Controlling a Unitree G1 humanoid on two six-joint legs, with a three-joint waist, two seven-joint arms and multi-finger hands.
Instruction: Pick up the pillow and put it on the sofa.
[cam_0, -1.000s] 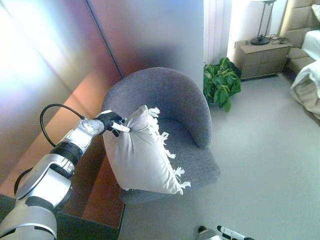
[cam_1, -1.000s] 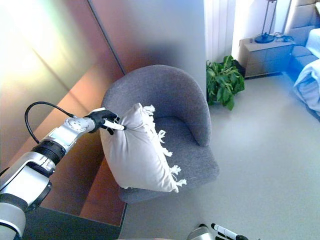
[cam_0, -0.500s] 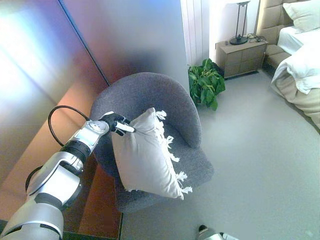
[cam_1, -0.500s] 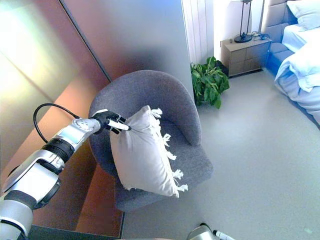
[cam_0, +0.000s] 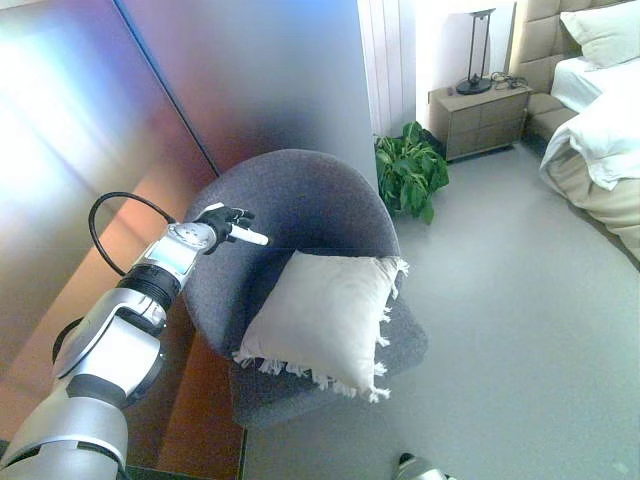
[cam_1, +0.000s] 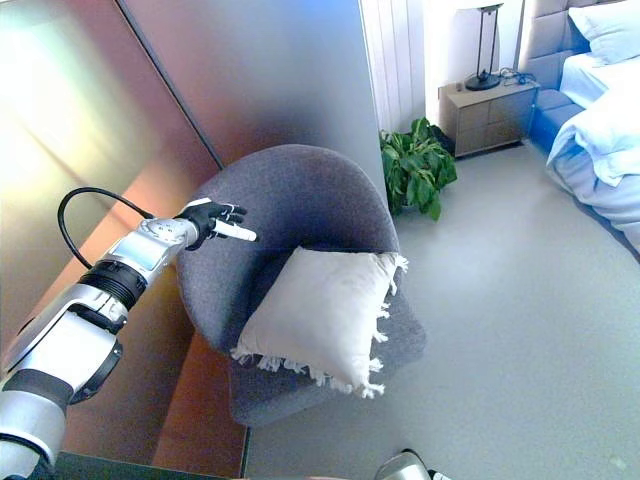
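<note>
A white pillow (cam_0: 325, 318) with fringed edges lies on the seat of the grey round-backed armchair (cam_0: 300, 205), its front edge hanging slightly over the seat's front. My left hand (cam_0: 226, 222) hovers over the chair's left rim, above and left of the pillow, open with fingers spread and holding nothing. It is clear of the pillow. In the right eye view the pillow (cam_1: 318, 312) and left hand (cam_1: 213, 220) stand the same way. My right hand shows in no view.
A brown wall panel (cam_0: 120, 130) stands close behind and left of the chair. A green potted plant (cam_0: 410, 172) sits behind it, a nightstand (cam_0: 480, 118) with a lamp farther back, and a bed (cam_0: 600, 130) at the right. Grey floor (cam_0: 520, 330) spreads to the right.
My left hand has let go of the pillow and opened, rising slightly. The pillow has dropped flat onto the chair seat.
</note>
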